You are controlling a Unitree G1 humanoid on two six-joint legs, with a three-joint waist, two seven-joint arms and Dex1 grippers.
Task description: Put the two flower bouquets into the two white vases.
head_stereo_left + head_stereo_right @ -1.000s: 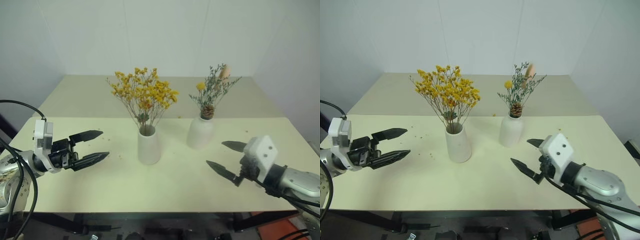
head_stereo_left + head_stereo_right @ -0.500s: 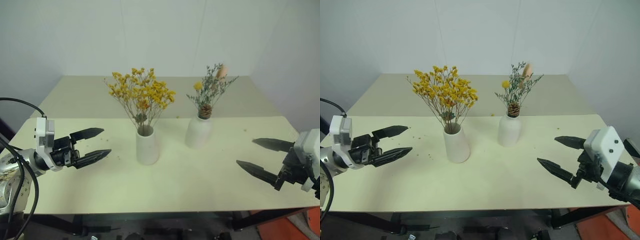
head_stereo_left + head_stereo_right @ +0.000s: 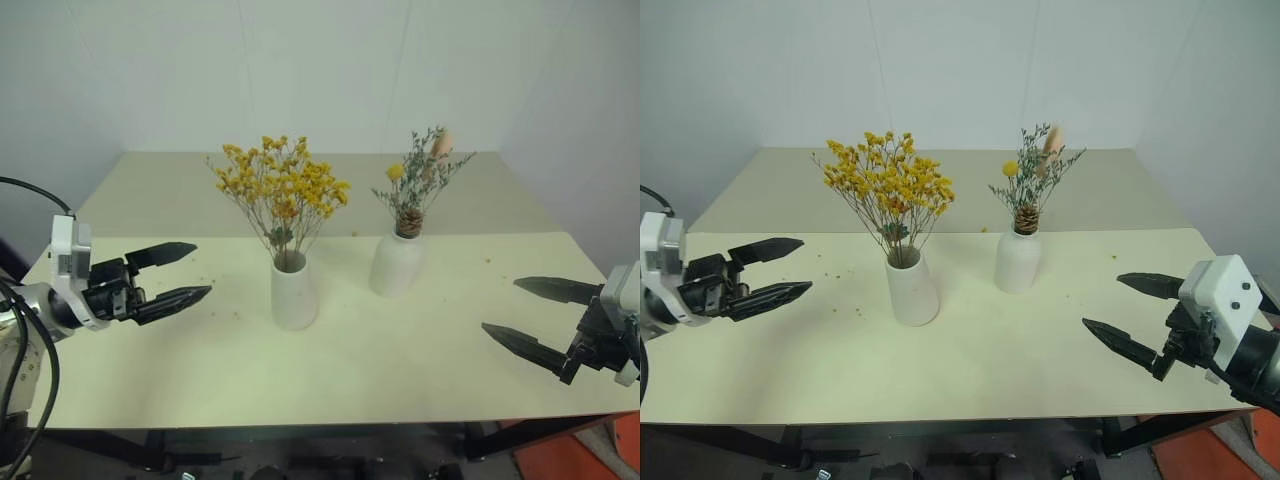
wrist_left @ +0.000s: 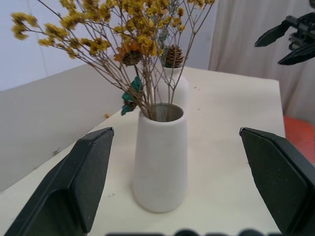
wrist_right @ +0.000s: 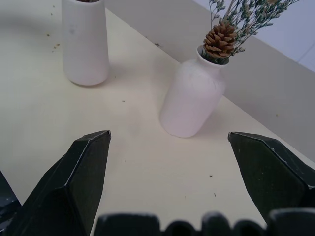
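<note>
The bushy spray of tiny yellow-orange dried flowers on brown stems [image 3: 281, 190] stands upright in the plain tapered matte white vase with the wide mouth [image 3: 294, 292], near the middle of the pale cream surface [image 3: 350, 370]. Just beside it, toward the right and a little nearer the far edge, the sparse grey-green sprig bunch with a yellow ball flower and a pinkish tuft [image 3: 418, 178] sits in the rounder, shouldered white vase with a narrow neck [image 3: 398, 264]; a brown pine cone [image 5: 220, 41] rests at that neck. The two vases are close together but not touching.

The left hand [image 3: 172, 274] hangs over the left edge of the surface, its two black fingers spread wide with nothing between them, pointing toward the tapered vase and well apart from it. The right hand [image 3: 540, 315] hangs by the right edge, also wide open and empty, well apart from the shouldered vase.

Judging by how things lie, both bouquets are already in their vases, so the placing looks done and the step in hand seems to be standing clear. The next move probably calls only for keeping both hands away from the stems, since a brush against either light vase could tip it.
</note>
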